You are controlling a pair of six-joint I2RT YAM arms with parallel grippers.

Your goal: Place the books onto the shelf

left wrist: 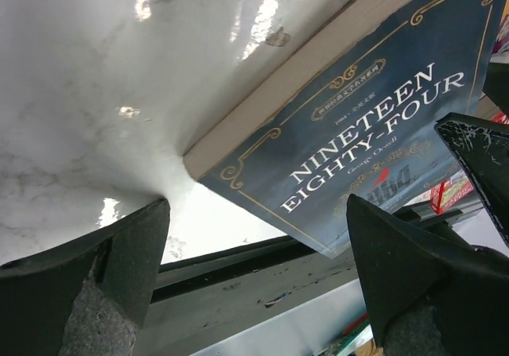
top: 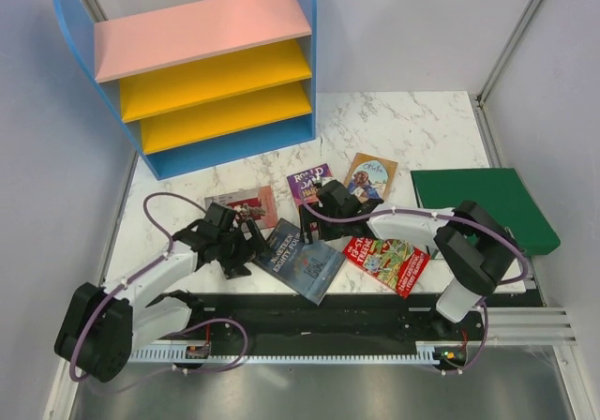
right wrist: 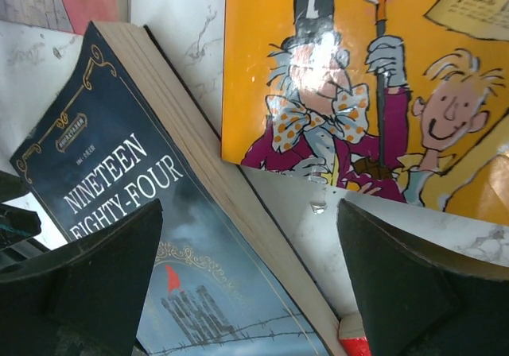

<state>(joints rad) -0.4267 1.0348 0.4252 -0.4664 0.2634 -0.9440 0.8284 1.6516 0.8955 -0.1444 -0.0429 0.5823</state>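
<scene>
**Overhead view.** We see the shelf (top: 202,31) standing at the far left corner of the marble table (top: 427,125). All five books lie flat on the table in front of it, none yet on a board.
- The pink-red book (top: 246,198) lies on the left, just beyond the left arm's wrist.
- The Roald Dahl book (top: 307,180) and the tan book (top: 371,175) lie near each other at the middle.
- The dark blue Nineteen Eighty-Four (top: 305,262) lies at an angle near the front edge, with the red Treehouse book (top: 394,262) to its right.
- A green binder (top: 478,204) lies at the right edge, apart from the books.

The left gripper (top: 251,242) sits low just left of the blue book. The right gripper (top: 311,225) sits low between the Roald Dahl book and the blue book.

**Left wrist view.** We find the left gripper (left wrist: 254,213) with its jaws spread wide and nothing held. A corner of Nineteen Eighty-Four (left wrist: 358,125) lies cover up just ahead of the gap.

**Right wrist view.** We find the right gripper (right wrist: 248,213) spread just as wide and holding nothing. Its left finger hangs over Nineteen Eighty-Four (right wrist: 119,173), whose page edge runs diagonally through the gap. The Roald Dahl book (right wrist: 358,70) lies just beyond. We cannot tell whether the two books touch.
</scene>
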